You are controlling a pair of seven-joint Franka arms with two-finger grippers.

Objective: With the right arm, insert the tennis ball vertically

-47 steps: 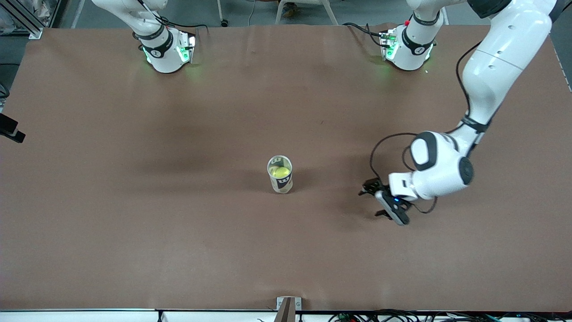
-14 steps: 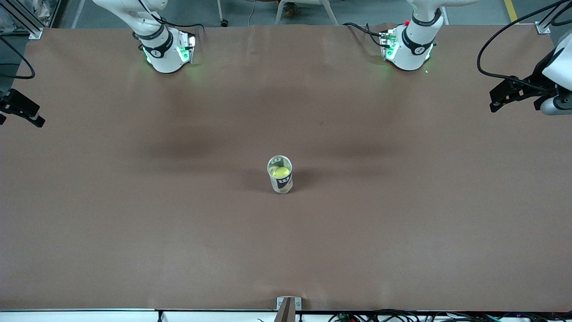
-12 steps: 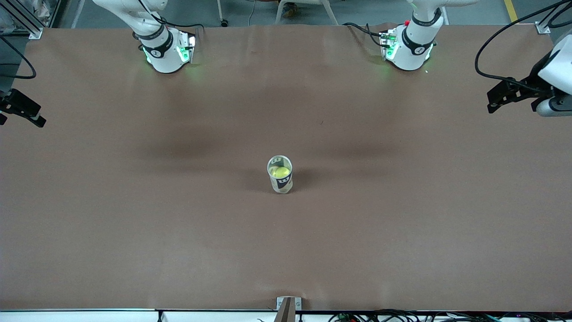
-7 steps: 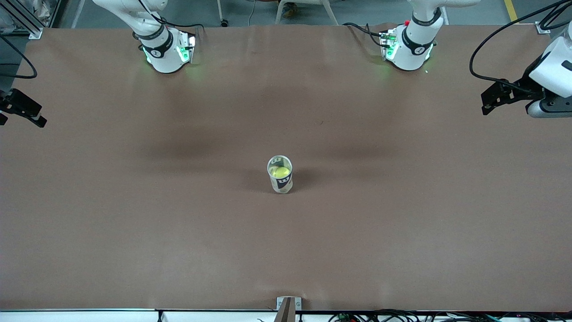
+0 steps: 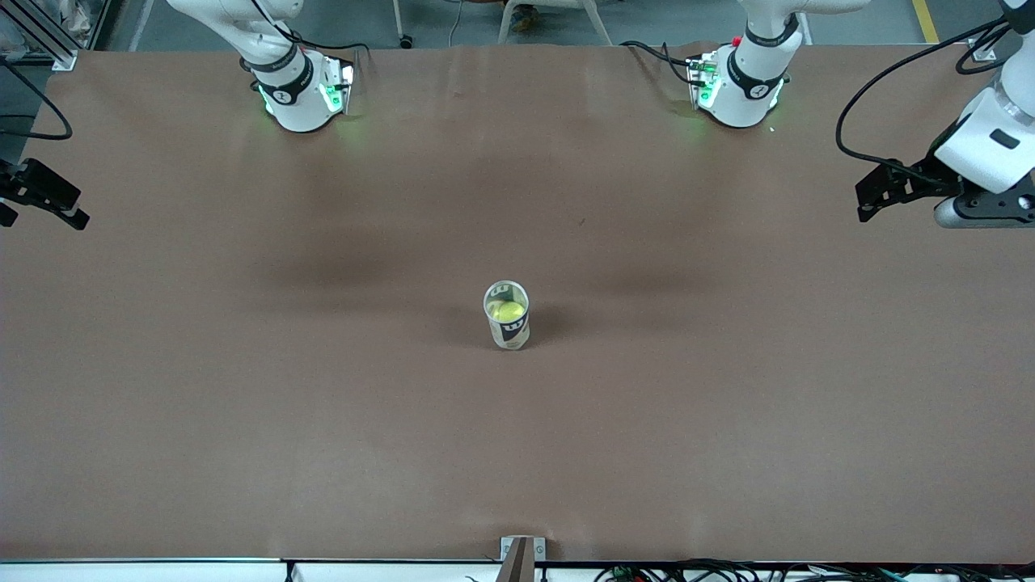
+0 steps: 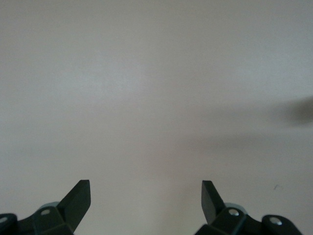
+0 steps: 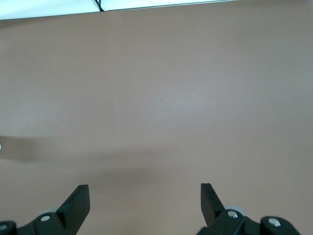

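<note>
A clear tennis-ball can point(image 5: 509, 331) with a dark label stands upright in the middle of the brown table, its top open. A yellow-green tennis ball point(image 5: 509, 311) sits inside it. My right gripper point(image 5: 69, 208) is open and empty over the table's edge at the right arm's end, well away from the can. Its wrist view shows only bare table between the open fingers point(image 7: 145, 191). My left gripper point(image 5: 863, 202) is open and empty over the left arm's end of the table. Its wrist view point(image 6: 145, 188) also shows only bare table.
The two arm bases point(image 5: 295, 89) point(image 5: 740, 85) with green lights stand along the table edge farthest from the front camera. A small metal bracket point(image 5: 521, 554) sits at the nearest edge. A black cable point(image 5: 877, 81) loops from the left arm's wrist.
The left arm has pulled away from beside the can to the left arm's end of the table, then drifted slightly back inward. The right gripper has barely shifted. The can and ball have not moved.
</note>
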